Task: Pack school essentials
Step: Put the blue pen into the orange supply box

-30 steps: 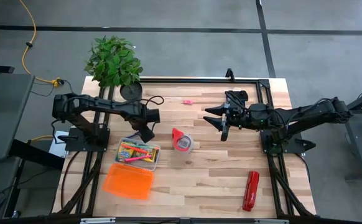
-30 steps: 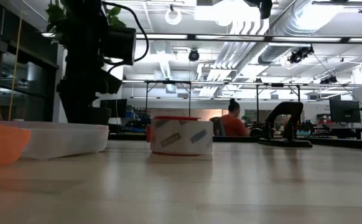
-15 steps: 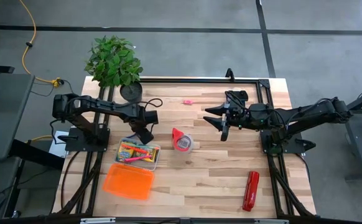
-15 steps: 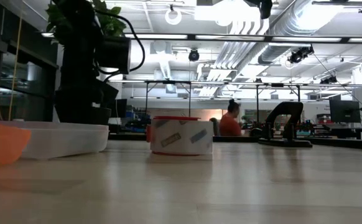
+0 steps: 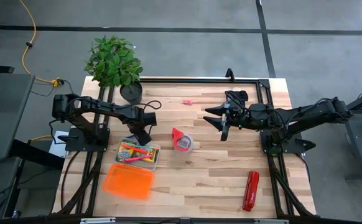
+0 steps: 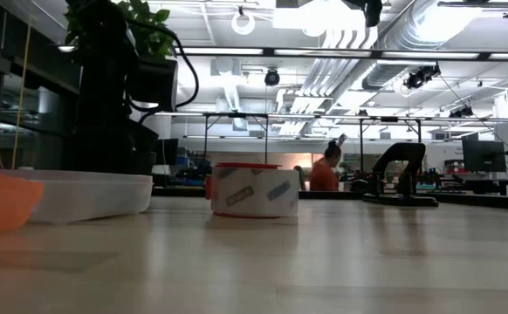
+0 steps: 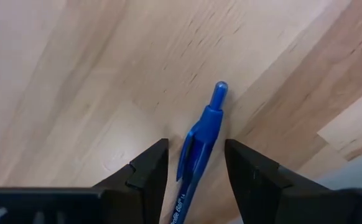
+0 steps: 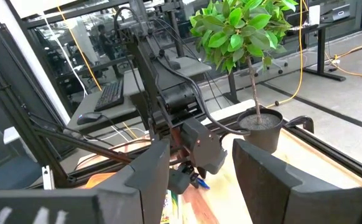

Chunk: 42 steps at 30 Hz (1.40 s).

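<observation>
My left gripper (image 5: 142,136) points down over the far edge of the clear box (image 5: 137,153), part open around a blue pen (image 7: 201,140). The box holds crayon boxes and pink markers. In the right wrist view the pen (image 8: 197,182) sticks out below that gripper, on the table. A tiny pink piece (image 5: 186,101) lies on the wood at the far side. My right gripper (image 5: 221,122) hangs level and open above the table's middle right, with nothing between its fingers (image 8: 153,168). My left gripper has the blue pen between its two open fingers, which come from above. The fingers do not yet touch the barrel (image 7: 187,186). The clip and push-button end (image 7: 219,91) sticks out past the fingertips on the table.
An orange lid (image 5: 129,182) lies near the box's front. A red tape roll (image 5: 182,140) stands at mid-table and a long red stapler (image 5: 250,190) lies near the front right. A potted plant (image 5: 114,62) stands at the far left corner. A person (image 6: 326,170) sits in the room beyond.
My left gripper has sunk toward the clear box, still pointing down and still part open.
</observation>
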Tool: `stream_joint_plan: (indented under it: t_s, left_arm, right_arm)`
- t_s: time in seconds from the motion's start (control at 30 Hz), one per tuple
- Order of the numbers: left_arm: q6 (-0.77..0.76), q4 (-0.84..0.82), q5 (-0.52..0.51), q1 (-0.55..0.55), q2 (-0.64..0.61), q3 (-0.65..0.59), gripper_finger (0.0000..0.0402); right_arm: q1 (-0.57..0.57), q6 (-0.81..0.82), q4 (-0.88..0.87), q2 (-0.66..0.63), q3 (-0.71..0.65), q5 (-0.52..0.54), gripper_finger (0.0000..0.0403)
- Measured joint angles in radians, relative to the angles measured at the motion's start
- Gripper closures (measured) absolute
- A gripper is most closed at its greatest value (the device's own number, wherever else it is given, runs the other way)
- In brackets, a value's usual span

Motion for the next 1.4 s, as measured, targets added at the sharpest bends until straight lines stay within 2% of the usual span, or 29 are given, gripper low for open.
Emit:
stream_joint_plan:
  t_s: [0.57,0.87,1.2,1.4]
  left_arm:
    - [0.077,0.011,0.011,-0.001,0.029,0.014,0.0359]
    - [0.15,0.0,-0.038,0.001,0.036,0.094,0.0363]
    - [0.235,-0.01,-0.021,-0.002,-0.019,0.3,0.0364]
    - [0.221,0.205,0.033,-0.006,-0.169,0.341,0.0364]
  right_arm:
    - [0.0,-0.002,0.0,0.0,0.0,0.0,0.0236]
    - [0.0,-0.002,0.0,0.0,0.0,0.0,0.0236]
    - [0.0,-0.002,0.0,0.0,0.0,0.0,0.0236]
    - [0.0,-0.003,-0.004,0.0,0.0,0.0,0.0236]
